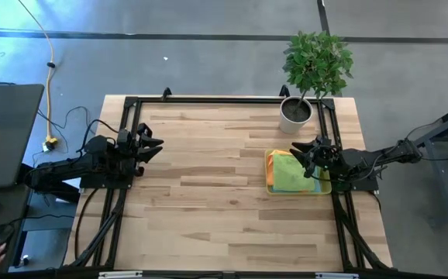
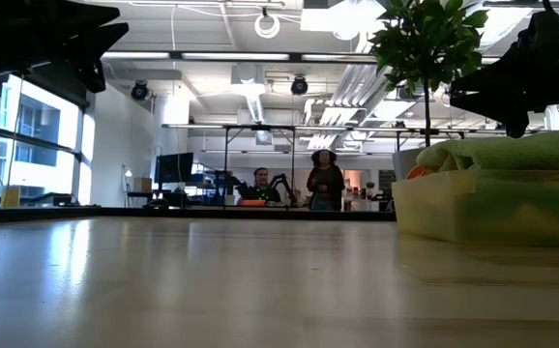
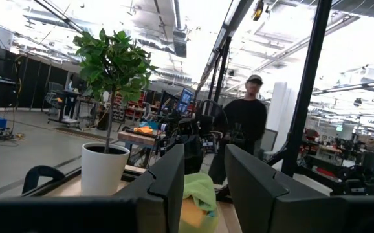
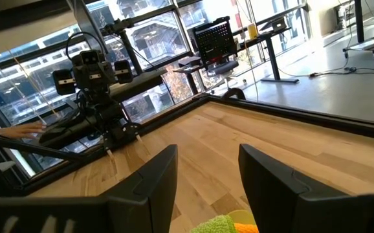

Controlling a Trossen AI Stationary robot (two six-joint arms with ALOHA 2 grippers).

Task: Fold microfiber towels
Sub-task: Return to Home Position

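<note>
Yellow bin (image 1: 270, 172) at the table's 3 o'clock: right gripper (image 1: 301, 160) covers its 2 o'clock part from above. Towels (image 1: 288, 177) are stacked inside, only the green top and orange and blue edges show, count can't be told. Low view cuts the bin at the frame's 3 o'clock edge.

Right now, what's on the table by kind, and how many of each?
Bin: 1
Plant pot: 1
Green towel, top of the bin's pile: 1
Orange towel, edge showing beneath: 1
Blue towel, edge showing beneath: 1
Total seen: 5; any towels deeper in the pile are hidden.
</note>
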